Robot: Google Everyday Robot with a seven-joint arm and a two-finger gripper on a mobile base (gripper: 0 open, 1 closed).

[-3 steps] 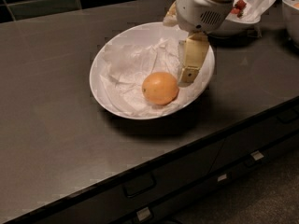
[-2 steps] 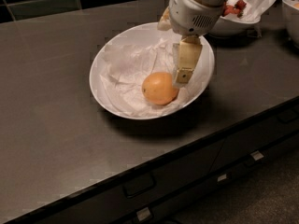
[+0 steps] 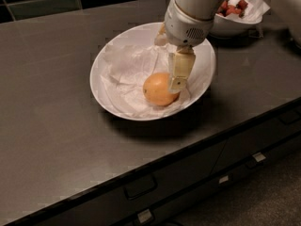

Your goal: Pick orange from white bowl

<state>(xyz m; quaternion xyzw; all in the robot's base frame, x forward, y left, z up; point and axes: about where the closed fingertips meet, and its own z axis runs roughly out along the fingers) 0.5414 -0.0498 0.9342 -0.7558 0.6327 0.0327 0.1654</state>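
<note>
The orange (image 3: 157,91) lies in the front right part of the wide white bowl (image 3: 101,58), on crumpled white paper. The bowl stands on a dark countertop. My gripper (image 3: 178,81) comes down from above on the white arm and hangs inside the bowl. Its lower end overlaps the orange's upper right side. Whether it touches the orange cannot be told.
A second white bowl with red strawberries (image 3: 233,8) stands at the back right, close behind the arm. The counter's front edge (image 3: 155,166) runs below the bowl, with drawers and handles under it. A dark tiled wall is at the back.
My gripper has moved left and slightly down, from beside the orange's right side to over its upper right edge. The orange and bowl have not moved.
</note>
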